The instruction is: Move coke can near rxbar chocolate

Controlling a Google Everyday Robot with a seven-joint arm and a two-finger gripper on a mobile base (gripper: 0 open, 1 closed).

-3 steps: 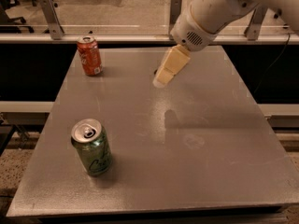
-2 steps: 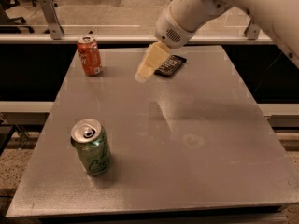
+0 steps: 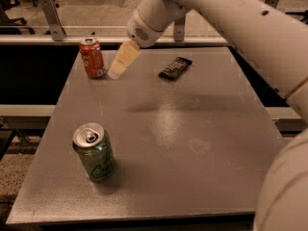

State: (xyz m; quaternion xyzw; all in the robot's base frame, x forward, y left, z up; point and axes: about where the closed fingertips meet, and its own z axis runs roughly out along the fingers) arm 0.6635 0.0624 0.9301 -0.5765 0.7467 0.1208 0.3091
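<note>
Approach step. Gripper (image 3: 117, 71) hovers just at 3 o'clock of coke can (image 3: 92, 57), which stands at 11 o'clock on the tabletop (image 3: 202, 177). Can't tell if it's released or clenched. Rxbar chocolate (image 3: 175, 67) is at 1 o'clock. Next you'd need to straddle the can and grasp it.

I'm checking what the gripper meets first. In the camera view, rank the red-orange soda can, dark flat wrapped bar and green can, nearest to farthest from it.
From the gripper, over the far left of the table:
1. Red-orange coke can, just beside it, picture-left.
2. Dark flat rxbar chocolate, picture-right, far side.
3. Green soda can, near left area, farthest.
</note>
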